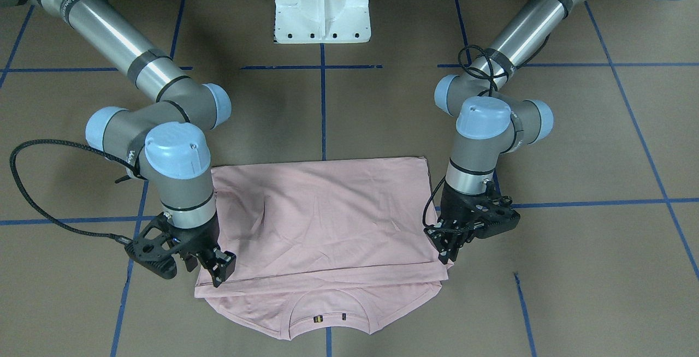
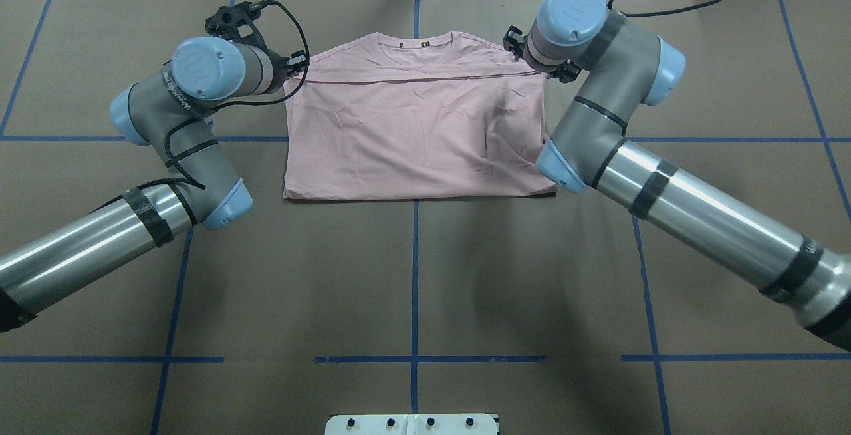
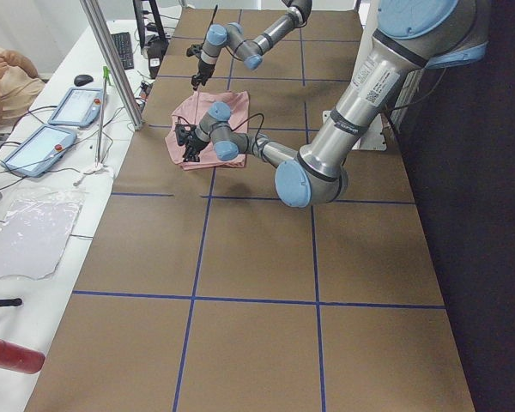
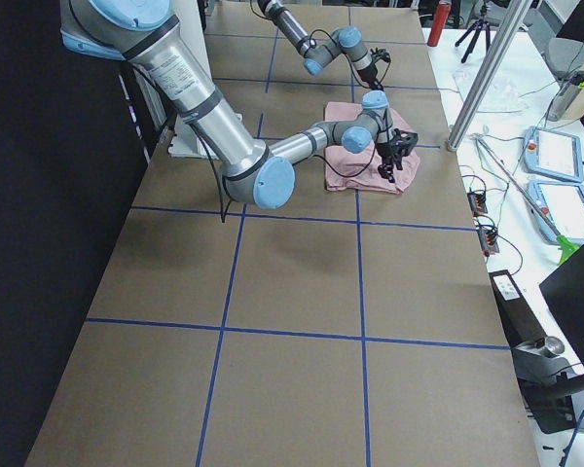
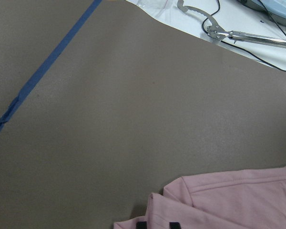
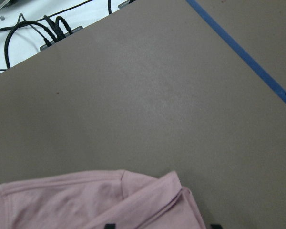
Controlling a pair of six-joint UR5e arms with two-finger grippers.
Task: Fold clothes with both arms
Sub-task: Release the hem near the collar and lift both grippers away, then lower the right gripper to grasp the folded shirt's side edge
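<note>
Overhead exterior view showed both jaws beyond the wrists. T-shirt (image 2: 412, 136) lay folded, far centre of the table (image 2: 412, 275), brown surface open beyond every edge. Left gripper (image 1: 446, 248) was narrow, part open over the left folded corner; right gripper (image 1: 218, 269) stood wide at the right corner.

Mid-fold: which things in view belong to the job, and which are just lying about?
Job: pink T-shirt; left gripper; right gripper.
Lying about: white pedestal base; two tablets on the side bench; red bottle; keyboard.
</note>
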